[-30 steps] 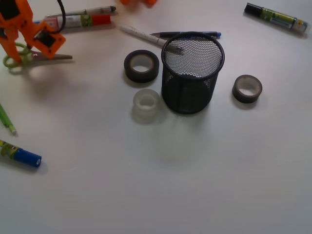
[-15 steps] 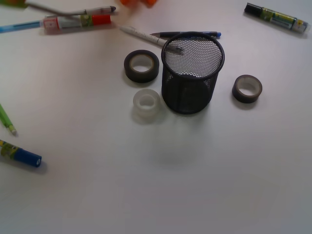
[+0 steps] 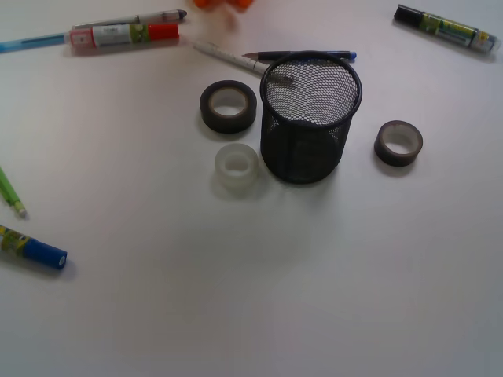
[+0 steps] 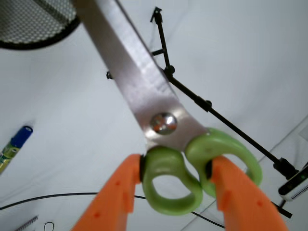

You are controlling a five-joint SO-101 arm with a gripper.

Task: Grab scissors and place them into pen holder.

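Note:
In the wrist view my gripper (image 4: 175,168) is shut on the scissors (image 4: 144,86). Its orange fingers (image 4: 115,192) press the lime-green loop handles from both sides. The grey blades are closed and point up and away, towards the black mesh pen holder (image 4: 33,24) at the top left. In the front view the pen holder (image 3: 308,126) stands upright at the centre of the white table. The scissors do not show there. Only an orange bit of the arm (image 3: 222,3) shows at the top edge.
A black tape roll (image 3: 228,106), a clear tape roll (image 3: 236,166) and a dark tape roll (image 3: 398,142) lie round the holder. Pens (image 3: 236,56) lie behind it. Markers lie at the top left (image 3: 122,34), top right (image 3: 444,28) and left edge (image 3: 31,250), near a green pen (image 3: 11,192).
One second ago my gripper was on the scissors lying at the far left of the table. It has lifted them up and out of the front view.

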